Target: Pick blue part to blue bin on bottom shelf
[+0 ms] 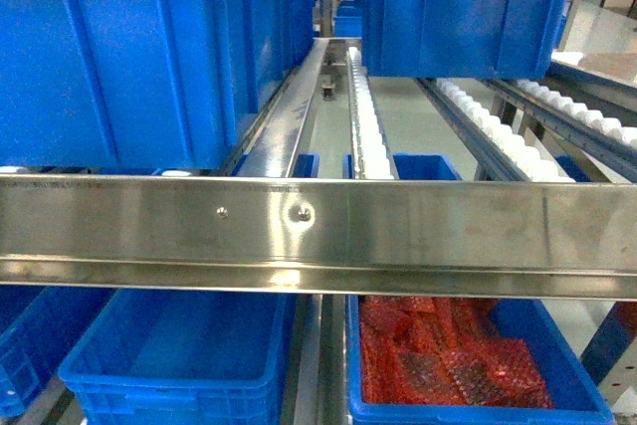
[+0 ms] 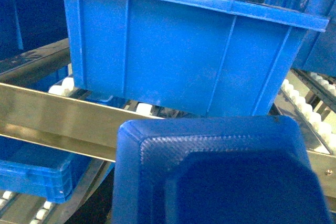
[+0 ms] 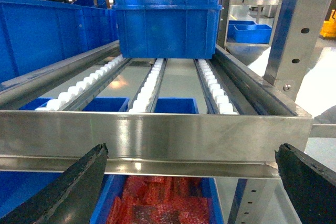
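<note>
The left end effector holds a blue part (image 2: 220, 174) that fills the left wrist frame's lower right, the right end effector (image 3: 191, 182) gapes, so lower it under the steel rail (image 1: 318, 231) into the lower-left blue bin (image 1: 179, 365).

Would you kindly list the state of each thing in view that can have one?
Right hand: open, empty, fingers wide apart before the steel rail.
Left hand: holding a blue part, which fills the left wrist view.
Lower left bin: appears empty.
Lower right bin: holds red bubble-wrapped packs.
Upper left bin: resting on the roller tracks.
</note>
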Available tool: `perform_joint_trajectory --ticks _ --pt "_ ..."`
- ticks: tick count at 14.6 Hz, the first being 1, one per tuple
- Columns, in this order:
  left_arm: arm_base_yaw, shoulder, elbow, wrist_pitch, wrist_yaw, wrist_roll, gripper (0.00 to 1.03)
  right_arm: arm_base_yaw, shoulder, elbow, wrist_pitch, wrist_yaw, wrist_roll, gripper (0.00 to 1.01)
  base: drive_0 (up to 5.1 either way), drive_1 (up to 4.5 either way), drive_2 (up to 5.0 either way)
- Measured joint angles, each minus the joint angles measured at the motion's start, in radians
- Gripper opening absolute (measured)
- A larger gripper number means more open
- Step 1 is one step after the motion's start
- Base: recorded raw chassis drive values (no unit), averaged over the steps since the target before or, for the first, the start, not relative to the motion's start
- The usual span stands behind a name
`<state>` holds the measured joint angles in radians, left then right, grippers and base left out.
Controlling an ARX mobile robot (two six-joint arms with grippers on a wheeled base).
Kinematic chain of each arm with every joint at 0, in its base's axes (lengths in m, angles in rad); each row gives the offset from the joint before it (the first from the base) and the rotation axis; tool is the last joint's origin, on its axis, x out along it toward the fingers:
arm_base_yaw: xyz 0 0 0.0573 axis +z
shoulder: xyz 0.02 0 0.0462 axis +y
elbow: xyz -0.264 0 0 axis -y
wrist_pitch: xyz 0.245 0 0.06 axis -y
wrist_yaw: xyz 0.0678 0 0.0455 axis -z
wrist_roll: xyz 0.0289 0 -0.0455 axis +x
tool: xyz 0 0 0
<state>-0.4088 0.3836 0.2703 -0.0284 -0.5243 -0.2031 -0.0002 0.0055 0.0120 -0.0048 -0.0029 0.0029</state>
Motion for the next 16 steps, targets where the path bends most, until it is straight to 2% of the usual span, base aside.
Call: perform_joint_trajectory --ticks 16 --pt "0.0 0.0 0.0 0.0 0.0 0.0 0.43 0.0 0.0 0.0 -0.001 0.003 0.0 0.98 0.0 0.0 0.0"
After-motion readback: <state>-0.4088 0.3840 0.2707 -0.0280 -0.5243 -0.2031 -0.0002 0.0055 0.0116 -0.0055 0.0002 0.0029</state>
